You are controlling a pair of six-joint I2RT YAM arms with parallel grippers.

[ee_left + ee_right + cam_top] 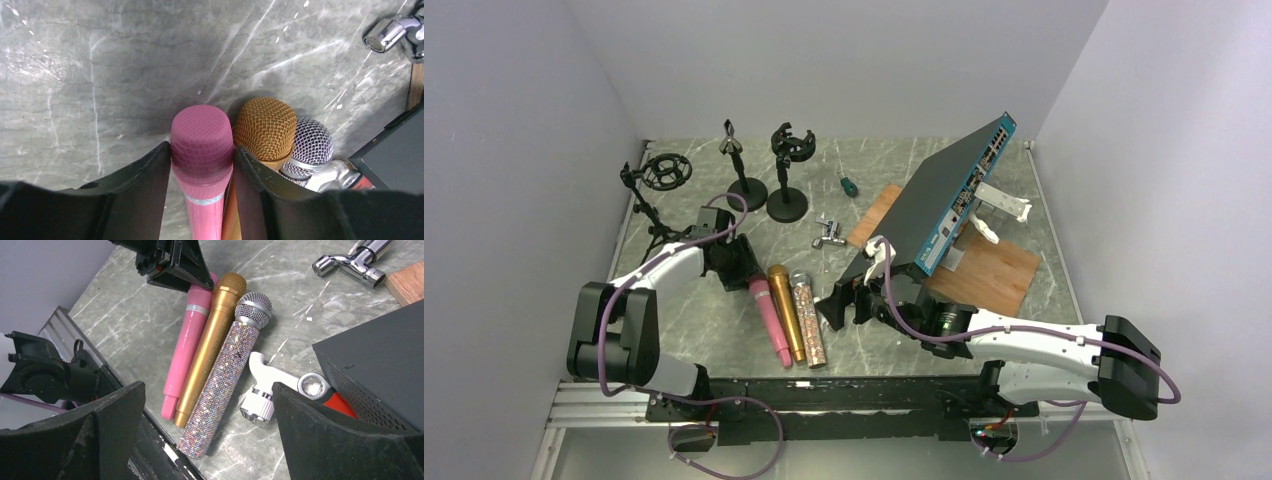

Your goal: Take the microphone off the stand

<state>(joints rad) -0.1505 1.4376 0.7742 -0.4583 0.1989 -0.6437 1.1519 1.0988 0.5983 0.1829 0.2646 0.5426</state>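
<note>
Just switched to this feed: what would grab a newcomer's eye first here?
Three microphones lie side by side near the front edge: the pink microphone, gold microphone and glitter microphone, with the left gripper's fingers around the pink one's head. At right, a big dark network switch stands steeply tilted over a wooden board.

High rear view, close wrist views, sharing pink microphone (202, 137)

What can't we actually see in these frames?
Top external: pink microphone head, hidden by left gripper.
Left wrist: glitter microphone body, behind gold microphone and the gripper.
Right wrist: red tool, mostly under black box.
Top external: green item, too small to identify.
</note>
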